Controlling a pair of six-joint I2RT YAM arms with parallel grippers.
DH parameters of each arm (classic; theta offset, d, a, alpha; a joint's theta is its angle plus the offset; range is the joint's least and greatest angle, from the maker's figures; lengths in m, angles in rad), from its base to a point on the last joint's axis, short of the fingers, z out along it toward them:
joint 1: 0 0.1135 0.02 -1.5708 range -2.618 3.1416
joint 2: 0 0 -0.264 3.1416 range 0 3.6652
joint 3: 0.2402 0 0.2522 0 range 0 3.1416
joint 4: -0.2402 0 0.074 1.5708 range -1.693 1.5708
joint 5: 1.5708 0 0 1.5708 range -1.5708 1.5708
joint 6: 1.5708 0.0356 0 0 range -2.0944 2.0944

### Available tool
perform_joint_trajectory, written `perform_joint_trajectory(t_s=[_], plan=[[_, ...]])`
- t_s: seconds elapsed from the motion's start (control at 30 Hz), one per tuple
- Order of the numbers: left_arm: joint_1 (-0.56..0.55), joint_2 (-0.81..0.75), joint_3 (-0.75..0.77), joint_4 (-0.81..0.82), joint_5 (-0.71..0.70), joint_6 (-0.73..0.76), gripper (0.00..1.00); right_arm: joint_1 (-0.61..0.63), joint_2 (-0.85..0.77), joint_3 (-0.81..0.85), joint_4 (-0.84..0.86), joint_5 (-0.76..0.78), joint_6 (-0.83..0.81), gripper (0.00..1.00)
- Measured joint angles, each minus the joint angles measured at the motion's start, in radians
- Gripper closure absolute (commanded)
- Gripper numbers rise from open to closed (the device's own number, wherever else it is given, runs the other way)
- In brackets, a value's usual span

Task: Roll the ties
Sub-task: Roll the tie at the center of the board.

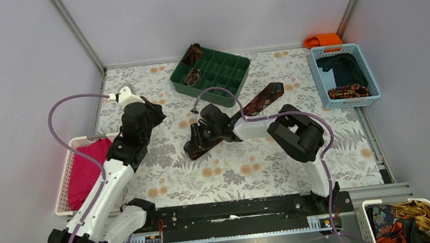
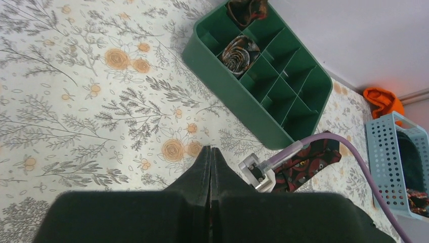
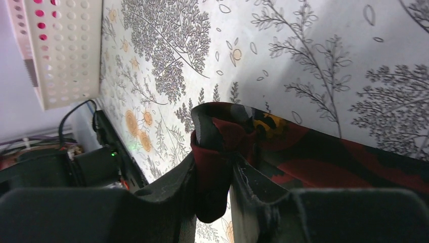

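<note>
My right gripper (image 3: 215, 169) is pinched down on the folded-over end of a tie (image 3: 313, 157), with the fabric bunched up between the two fingers, so it's closed about as far as the cloth lets it. From there the tie runs flat and diagonal across the middle of the table (image 1: 236, 173), and its other end points toward the far right corner, stopping just beside the near corner of the green tray (image 1: 243, 77).

My left gripper (image 2: 210, 159) is fully closed with nothing in it, fingers pressed together. It hangs over the left half of the table, well apart from the tie.

The green tray sits at the middle of the far edge. Two rolled ties (image 2: 240, 53) are in it, each in its own compartment at the tray's left end, one behind the other.

A blue basket (image 1: 317, 80) is in the far right corner with a navy cloth (image 1: 342, 66) inside. A white basket (image 1: 65, 185) is against the left edge, holding a pink cloth (image 1: 88, 171).
</note>
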Motion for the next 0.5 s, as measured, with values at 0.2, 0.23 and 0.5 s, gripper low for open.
perform_joint_trajectory(t_s=[0.2,0.23,0.5], plan=[[0.000,0.073,-0.038,0.056,0.063,-0.013,1.00,-0.060,0.000,-0.076,0.098,-0.074,0.075,0.69],[0.000,0.085,-0.047,0.066,0.074,-0.017,1.00,-0.069,0.000,-0.086,0.108,-0.080,0.082,0.69],[0.000,0.153,-0.095,0.127,0.137,-0.034,1.00,-0.107,0.000,-0.109,0.139,-0.098,0.092,0.62]])
